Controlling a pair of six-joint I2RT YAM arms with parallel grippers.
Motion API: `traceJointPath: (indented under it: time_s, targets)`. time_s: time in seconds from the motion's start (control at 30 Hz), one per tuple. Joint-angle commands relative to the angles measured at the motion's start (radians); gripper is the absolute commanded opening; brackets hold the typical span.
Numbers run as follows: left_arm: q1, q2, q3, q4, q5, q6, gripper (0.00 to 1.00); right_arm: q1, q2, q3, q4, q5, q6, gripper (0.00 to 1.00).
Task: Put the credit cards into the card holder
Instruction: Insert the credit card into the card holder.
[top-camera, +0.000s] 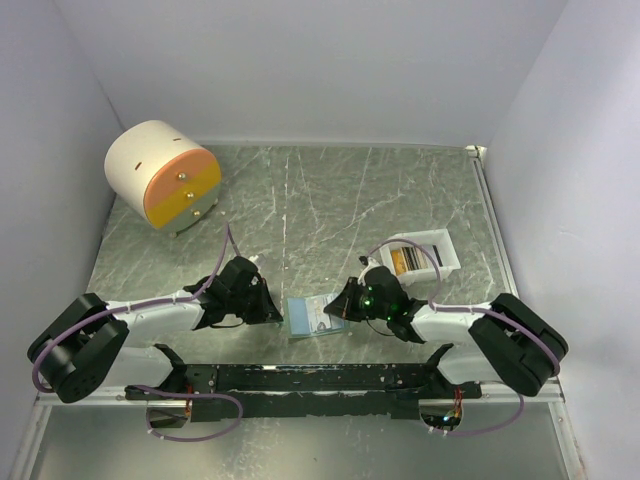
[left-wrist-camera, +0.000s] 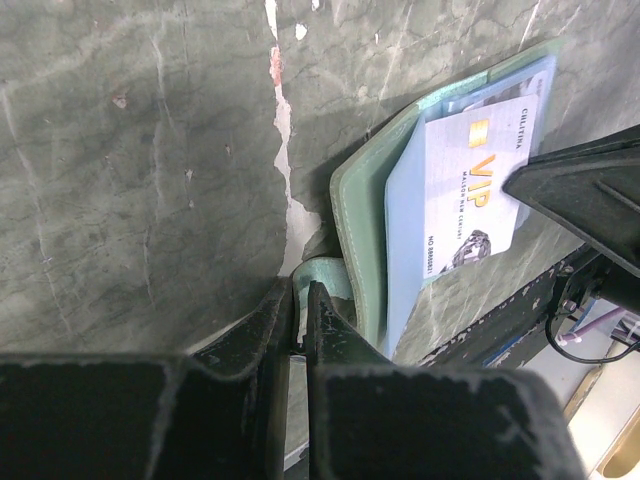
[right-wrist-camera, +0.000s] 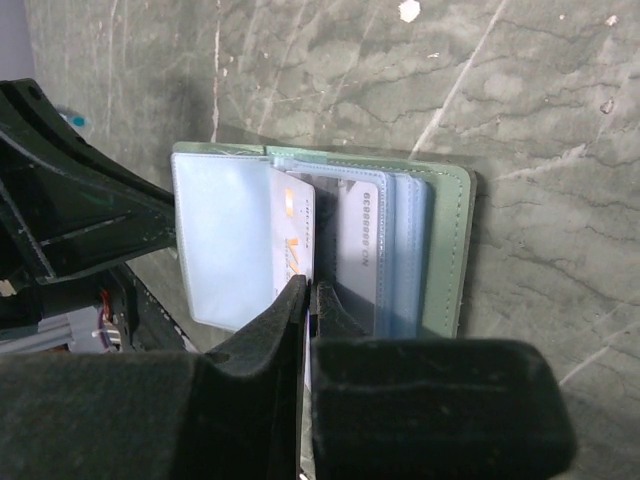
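Observation:
The card holder (top-camera: 312, 318) lies open on the table between the arms, sage green outside (right-wrist-camera: 447, 250) and pale blue inside. My left gripper (left-wrist-camera: 300, 291) is shut on the holder's small green strap at its left edge. My right gripper (right-wrist-camera: 310, 290) is shut on the edge of a white VIP credit card (left-wrist-camera: 470, 190), which stands on edge partway in a clear pocket (right-wrist-camera: 292, 225). A grey numbered card (right-wrist-camera: 360, 240) sits in another pocket. More cards (top-camera: 407, 260) lie in the white tray.
A small white tray (top-camera: 443, 252) stands just behind my right arm. A round cream-and-orange drawer cabinet (top-camera: 165, 175) sits at the back left. White walls close in the table on three sides.

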Motion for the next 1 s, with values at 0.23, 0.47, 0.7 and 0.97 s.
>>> traceJointPath:
  time_s: [0.23,0.47,0.7,0.97]
  targets:
    - [0.006,0.01,0.044,-0.146,-0.074,0.039,0.15,0.016,0.027,-0.036,0.045,0.033,0.073,0.0]
    - [0.006,-0.165,0.13,-0.26,-0.086,0.065,0.55,0.016,-0.021,-0.036,-0.021,0.058,0.048,0.0]
    - [0.016,-0.141,0.026,-0.003,0.06,0.046,0.68,0.016,-0.019,-0.038,-0.011,0.058,0.045,0.0]
    - [0.021,0.007,0.04,0.067,0.053,0.098,0.68,0.017,-0.007,-0.028,-0.008,0.047,0.03,0.0]
